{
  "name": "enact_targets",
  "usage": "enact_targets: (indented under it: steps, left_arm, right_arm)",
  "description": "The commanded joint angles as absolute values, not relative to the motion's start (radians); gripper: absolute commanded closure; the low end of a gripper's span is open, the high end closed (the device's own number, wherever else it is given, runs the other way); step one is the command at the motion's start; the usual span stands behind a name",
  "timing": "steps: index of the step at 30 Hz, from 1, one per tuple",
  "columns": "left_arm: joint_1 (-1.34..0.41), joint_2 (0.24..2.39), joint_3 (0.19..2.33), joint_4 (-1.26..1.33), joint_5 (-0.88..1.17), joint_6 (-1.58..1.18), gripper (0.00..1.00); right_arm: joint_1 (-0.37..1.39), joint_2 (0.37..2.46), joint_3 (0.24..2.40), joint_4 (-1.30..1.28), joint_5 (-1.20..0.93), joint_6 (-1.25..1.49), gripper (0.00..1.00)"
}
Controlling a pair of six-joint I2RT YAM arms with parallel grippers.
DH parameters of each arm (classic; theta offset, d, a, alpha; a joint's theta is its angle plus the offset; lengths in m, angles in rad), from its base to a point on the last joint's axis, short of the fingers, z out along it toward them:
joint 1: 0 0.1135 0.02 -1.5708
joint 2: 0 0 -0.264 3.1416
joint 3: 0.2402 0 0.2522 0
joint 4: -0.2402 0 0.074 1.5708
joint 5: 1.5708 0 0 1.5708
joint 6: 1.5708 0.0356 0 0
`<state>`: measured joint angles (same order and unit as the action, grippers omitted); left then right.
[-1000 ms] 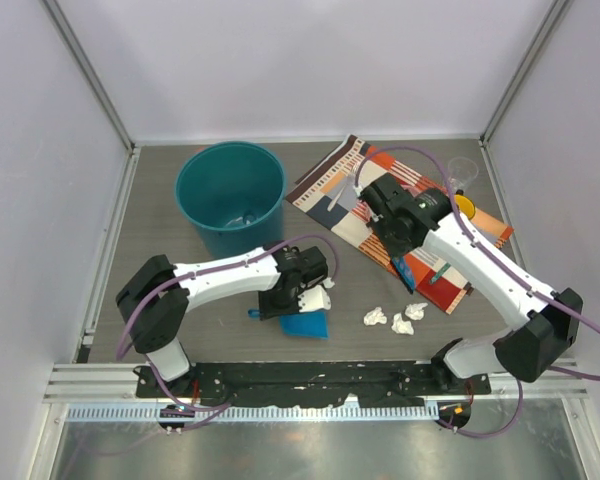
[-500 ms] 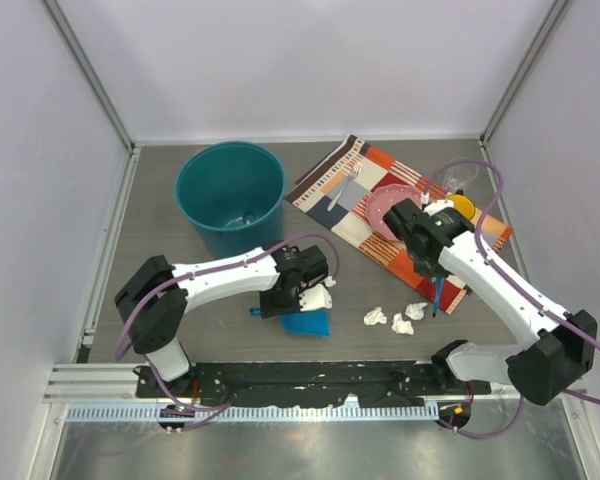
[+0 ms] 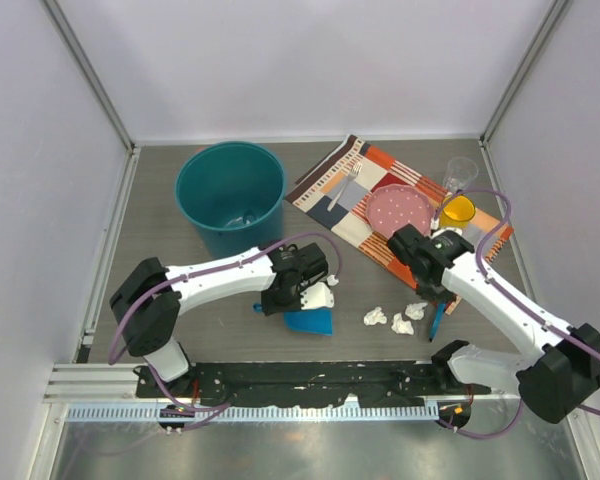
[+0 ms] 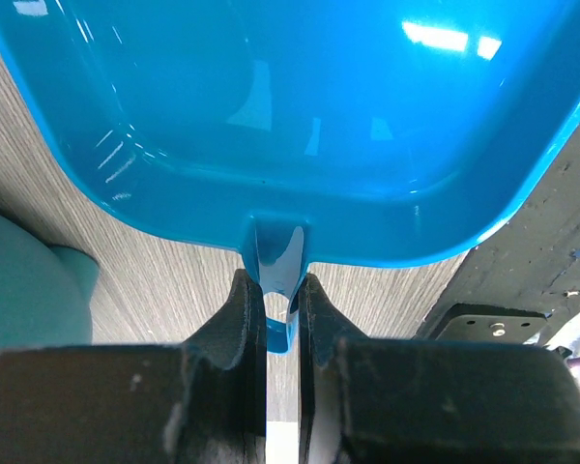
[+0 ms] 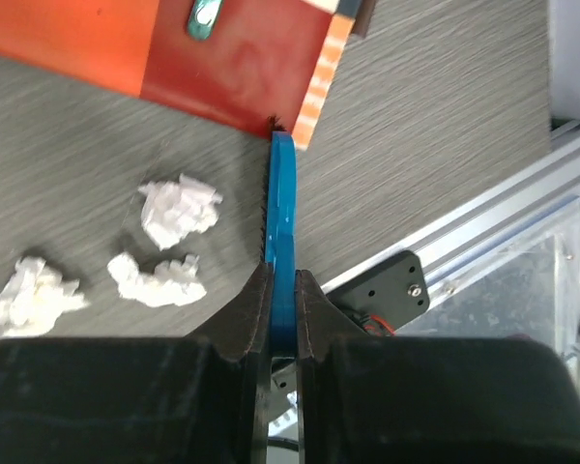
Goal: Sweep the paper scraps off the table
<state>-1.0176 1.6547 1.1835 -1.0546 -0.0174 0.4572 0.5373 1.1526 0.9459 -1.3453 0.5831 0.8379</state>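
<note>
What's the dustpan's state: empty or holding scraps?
Empty in the part shown: the dustpan is bare blue inside in the left wrist view; paper scraps lie on the table nearby.

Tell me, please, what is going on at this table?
Two robot arms are sweeping up paper scraps. The left hand grips the handle of a blue dustpan held down at the table. The right hand grips a blue brush, held just right of three scraps that lie between brush and dustpan. The pan looks empty so far.
</note>
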Motion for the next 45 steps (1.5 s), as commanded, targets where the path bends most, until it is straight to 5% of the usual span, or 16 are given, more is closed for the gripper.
enact_targets:
  steps: [1, 5, 14, 28, 36, 45]
  left_arm:
    - [-1.012, 1.629, 1.206, -1.035, -0.003, 0.482, 1.00]
    - [-1.012, 1.678, 1.204, -1.031, 0.038, 0.488, 1.00]
    - [-1.012, 1.819, 1.232, -1.012, 0.012, 0.434, 1.00]
    - [-1.031, 1.894, 1.288, -1.002, -0.067, 0.410, 1.00]
    - [-1.025, 1.916, 1.321, -0.988, -0.129, 0.391, 1.00]
    - [-0.988, 1.868, 1.224, -1.008, -0.090, 0.380, 1.00]
  right_arm:
    - [0.580, 1.086, 0.913, -1.356, 0.422, 0.854, 0.99]
    - [0.689, 1.062, 0.887, -1.088, 0.331, 0.920, 0.99]
    - [0.845, 1.207, 0.948, -0.912, 0.321, 0.894, 0.99]
    - [0.859, 1.207, 0.896, -0.632, 0.181, 0.916, 0.99]
    - [0.859, 1.174, 0.896, -0.662, 0.095, 0.897, 0.99]
    - [0.741, 1.086, 1.029, -0.934, 0.262, 0.743, 0.99]
